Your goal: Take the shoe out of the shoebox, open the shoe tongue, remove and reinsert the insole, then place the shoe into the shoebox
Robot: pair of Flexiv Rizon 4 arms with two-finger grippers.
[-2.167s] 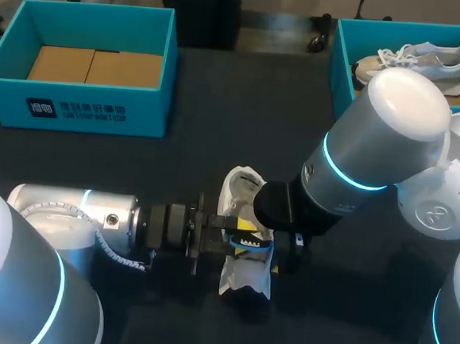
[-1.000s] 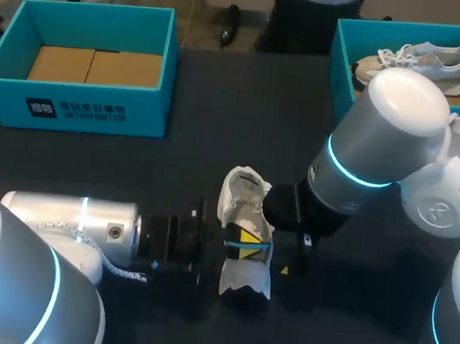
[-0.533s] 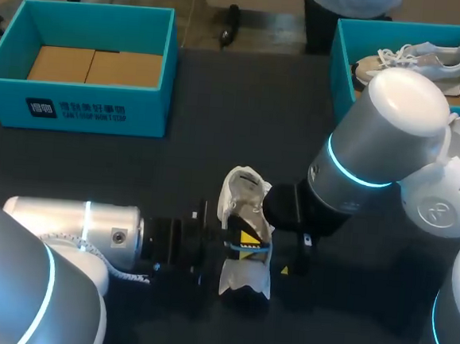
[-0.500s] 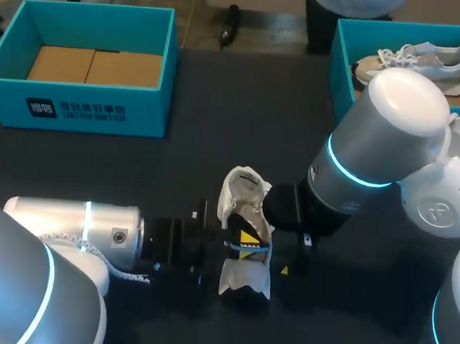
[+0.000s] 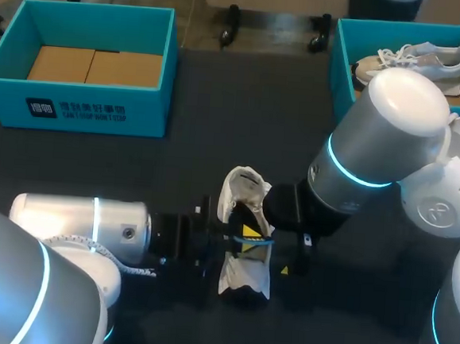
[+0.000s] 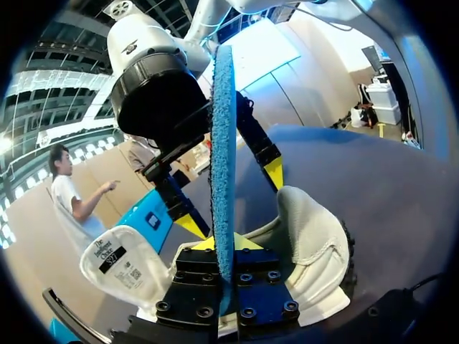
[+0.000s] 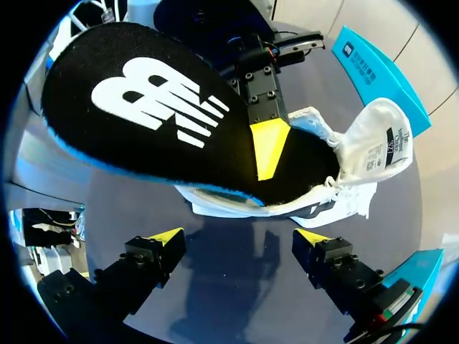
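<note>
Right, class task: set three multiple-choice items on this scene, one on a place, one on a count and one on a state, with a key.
1. Where is the shoe that is being worked on?
A. inside a shoebox
B. lifted clear in the air
C. on the table, between the two grippers

2. How many teal shoeboxes are on the table?
A. one
B. two
C. three

3. What state is the left gripper in?
A. shut on the insole
B. open and empty
C. shut on a lace

Key:
1 C, since the head view shows it lying on the dark tabletop.
2 B, since there is one box at the far left and one at the far right.
3 A, since the left wrist view shows the insole's blue edge clamped between its fingers.
</note>
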